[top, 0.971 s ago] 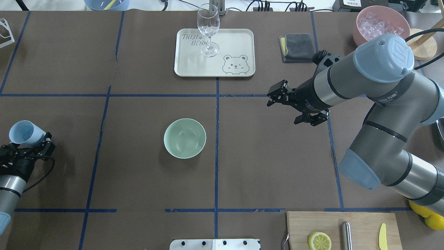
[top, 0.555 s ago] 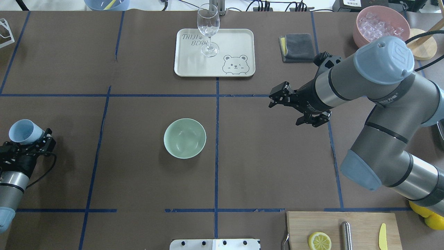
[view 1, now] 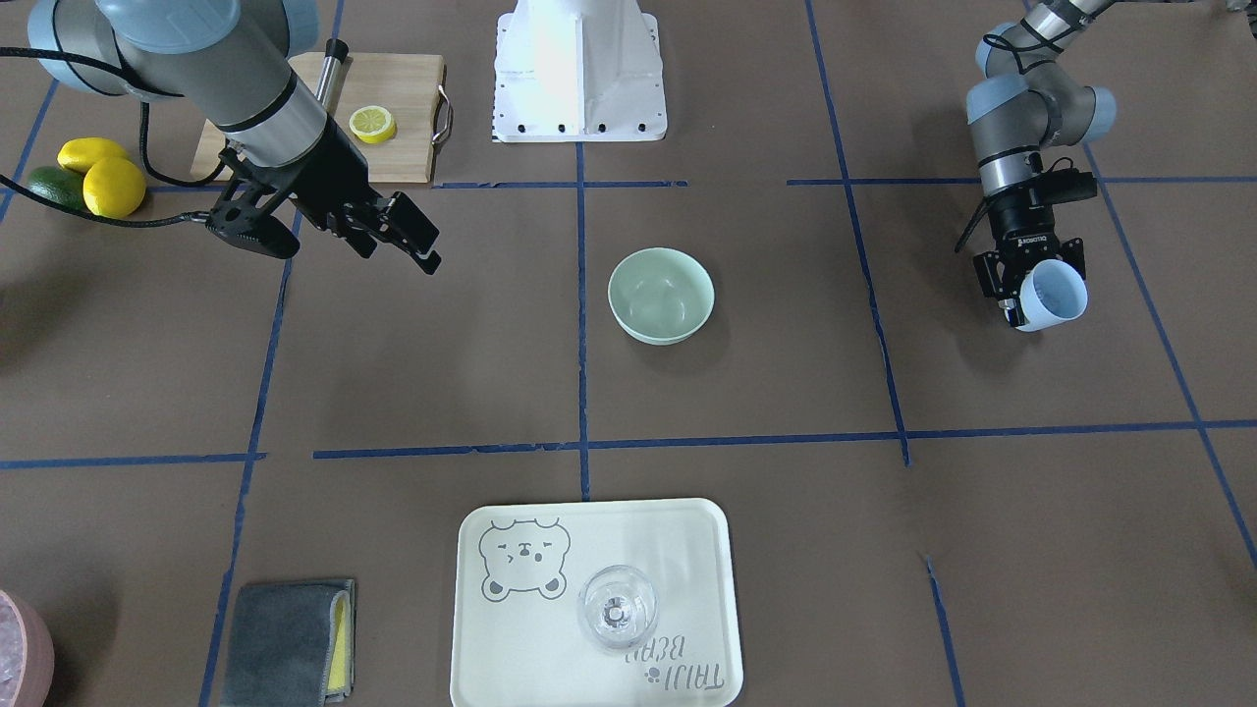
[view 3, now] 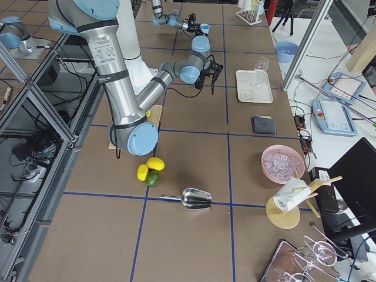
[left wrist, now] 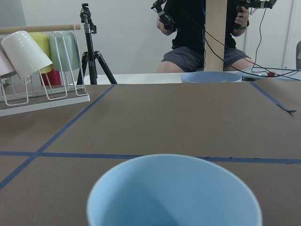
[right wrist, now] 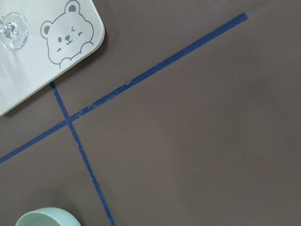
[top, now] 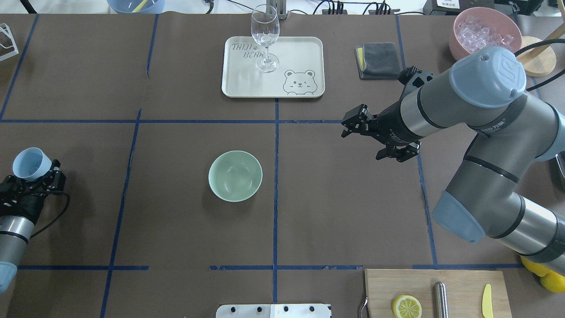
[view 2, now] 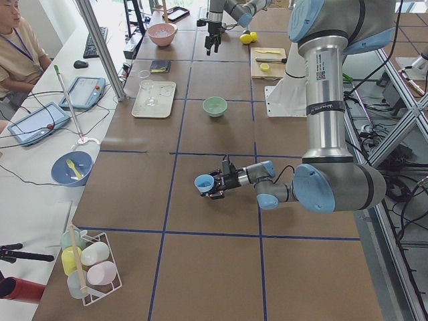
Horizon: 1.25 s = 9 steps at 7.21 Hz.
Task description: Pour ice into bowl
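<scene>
A brown paper-covered counter (top: 176, 229), ruled into squares by blue tape lines (top: 276, 145), fills a bright lab room where a seated operator (view 2: 17, 47) looks on from a white side desk (view 2: 40, 167) strewn with tablets and cables. The left arm's jaws, held low over the counter, are clamped on a light blue plastic cup (top: 28, 163), its mouth upward; what lies at its bottom cannot be made out. The right arm's jaws hang spread apart and empty above the brown paper. Between the two sets of jaws, well apart from each and a little nearer the right ones, stands the round pale mint-green bowl (top: 235, 176), its smooth inside catching the light. Beyond the bowl, a clear wine glass (top: 265, 37) stands upright on a cream tray printed with a bear (top: 300, 57). Beyond the right jaws, at the counter's far corner, a pink bowl (top: 457, 44) is heaped with clear cubes (top: 483, 33). Ahead of the left jaws, a white wire rack (left wrist: 47, 96) holds tilted pastel cups (left wrist: 26, 52), and a blue bowl (view 2: 71, 167) on the side desk carries a yellow-green utensil
</scene>
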### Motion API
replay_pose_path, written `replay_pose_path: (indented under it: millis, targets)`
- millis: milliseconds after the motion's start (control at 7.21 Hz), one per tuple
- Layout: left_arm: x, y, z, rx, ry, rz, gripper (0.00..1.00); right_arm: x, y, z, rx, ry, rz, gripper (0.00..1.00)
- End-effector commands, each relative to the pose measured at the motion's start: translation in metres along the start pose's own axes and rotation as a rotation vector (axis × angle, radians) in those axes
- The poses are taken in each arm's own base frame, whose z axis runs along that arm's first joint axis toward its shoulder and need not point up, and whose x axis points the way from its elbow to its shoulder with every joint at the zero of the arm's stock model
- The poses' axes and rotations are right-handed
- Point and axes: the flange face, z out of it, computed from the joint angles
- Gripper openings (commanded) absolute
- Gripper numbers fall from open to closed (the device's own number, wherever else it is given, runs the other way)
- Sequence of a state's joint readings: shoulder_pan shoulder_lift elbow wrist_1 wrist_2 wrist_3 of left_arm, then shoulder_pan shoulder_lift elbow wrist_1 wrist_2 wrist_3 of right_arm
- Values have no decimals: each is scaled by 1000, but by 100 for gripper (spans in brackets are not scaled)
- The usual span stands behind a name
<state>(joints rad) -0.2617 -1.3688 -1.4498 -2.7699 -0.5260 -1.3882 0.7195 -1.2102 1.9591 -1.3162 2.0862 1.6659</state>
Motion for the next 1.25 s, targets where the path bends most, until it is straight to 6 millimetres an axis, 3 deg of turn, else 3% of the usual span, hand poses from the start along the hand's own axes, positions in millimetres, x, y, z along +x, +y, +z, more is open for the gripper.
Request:
replay_pose_path:
  millis: [0, 278, 416, 555, 694, 971, 1110]
  targets:
    - [17, -32, -15, 28, 101, 87, 0, 1, -1, -1, 1, 0, 1, 100]
    - [62, -88, -42, 135, 225, 281, 0, 7, -5, 2, 5, 12, 8, 100]
    - [79, -102, -51, 159, 247, 383, 0, 22, -9, 7, 6, 36, 19, 100]
    - [122, -107, -57, 154, 296, 375, 0, 30, -16, 8, 13, 47, 3, 100]
    - [187, -115, -63, 182, 349, 322, 0, 39, -20, 7, 17, 58, -3, 100]
    - [268, -108, -98, 222, 435, 427, 0, 45, -26, 8, 24, 66, 3, 100]
    - [287, -115, -104, 257, 436, 525, 0, 46, -26, 8, 24, 70, 3, 100]
